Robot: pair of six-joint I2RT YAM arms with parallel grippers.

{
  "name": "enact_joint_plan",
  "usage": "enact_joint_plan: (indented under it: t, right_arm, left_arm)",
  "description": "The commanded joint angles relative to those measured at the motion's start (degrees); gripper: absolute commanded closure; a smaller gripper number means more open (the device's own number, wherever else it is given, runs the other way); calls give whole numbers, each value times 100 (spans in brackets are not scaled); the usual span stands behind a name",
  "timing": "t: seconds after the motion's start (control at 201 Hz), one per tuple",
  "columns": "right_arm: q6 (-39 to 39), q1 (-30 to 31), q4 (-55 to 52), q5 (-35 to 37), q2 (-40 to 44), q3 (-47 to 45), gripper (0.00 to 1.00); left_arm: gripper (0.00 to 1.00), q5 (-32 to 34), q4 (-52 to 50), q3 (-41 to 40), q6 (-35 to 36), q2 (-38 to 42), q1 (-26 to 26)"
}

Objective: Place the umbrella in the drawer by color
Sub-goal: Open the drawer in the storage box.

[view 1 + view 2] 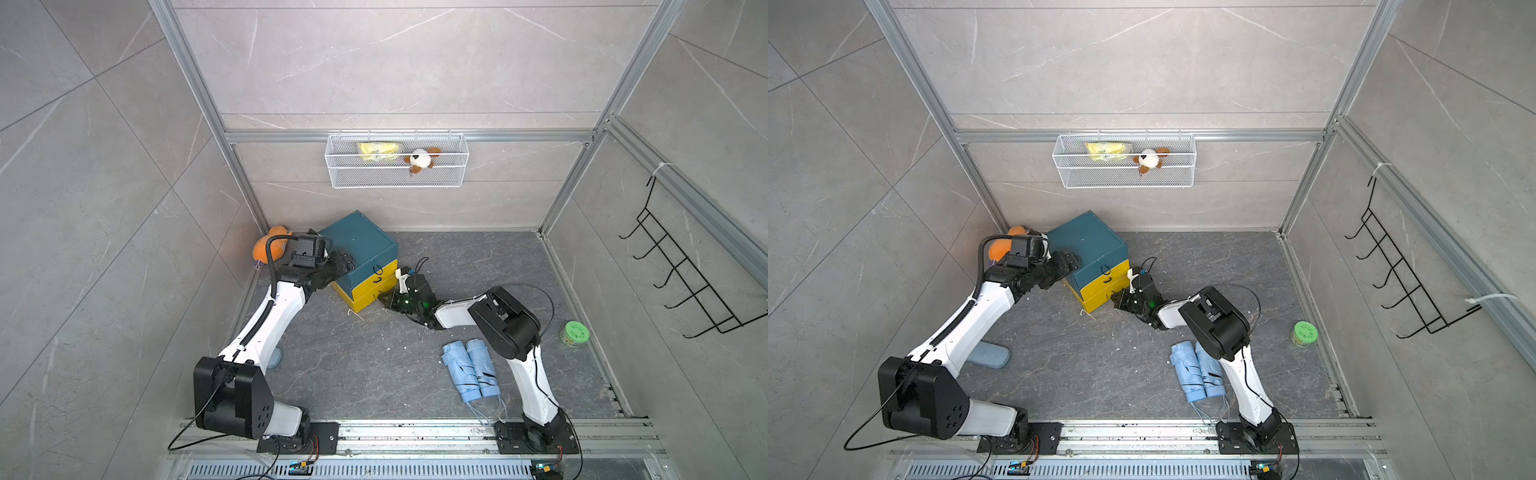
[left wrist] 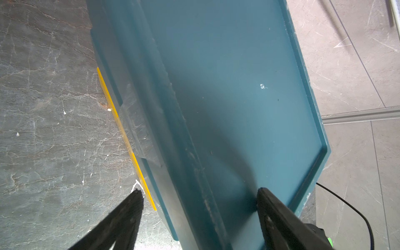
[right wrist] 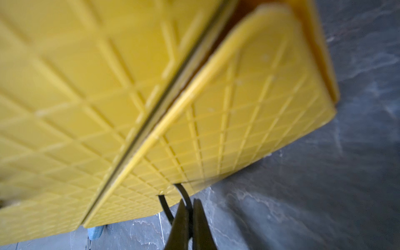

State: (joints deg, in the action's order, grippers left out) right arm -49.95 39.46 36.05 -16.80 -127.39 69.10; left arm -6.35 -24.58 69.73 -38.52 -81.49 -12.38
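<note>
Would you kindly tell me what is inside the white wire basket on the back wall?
The wire basket holds a yellow packet and a brown-and-white plush toy. Its mesh front veils their lower parts; anything beneath them cannot be seen.

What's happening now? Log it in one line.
right tool: shut on yellow drawer handle | left tool: open at cabinet | blue umbrellas: on floor

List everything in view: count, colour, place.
drawer unit: one, teal and yellow, back of floor
umbrellas: two, light blue, folded, floor by right arm
padded object: one, light blue, under left arm
plush toy: one, orange, back left corner
wire basket: one, white, back wall
packet: one, yellow, in basket
plush dog: one, brown-white, in basket
jar: one, green lid, floor, right
hook rack: one, black, right wall
left gripper: open, astride unit's teal edge
right gripper: shut on a yellow drawer's handle
</note>
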Motion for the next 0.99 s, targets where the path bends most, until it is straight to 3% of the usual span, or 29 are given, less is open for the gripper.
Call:
enact_joint_plan:
  t: [0.0,0.592,0.985]
  right_arm:
    - [130,11,93,106,327,-353,100]
    - [351,27,315,396,1734,-2360,100]
    - [424,201,359,517,2138,-2908,100]
  left_arm:
    - [15,69,-231,-108,221,-94,-20]
    - [15,54,-196,-127,220,-86,-19]
    - [15,33,-171,-162,200,-42,-19]
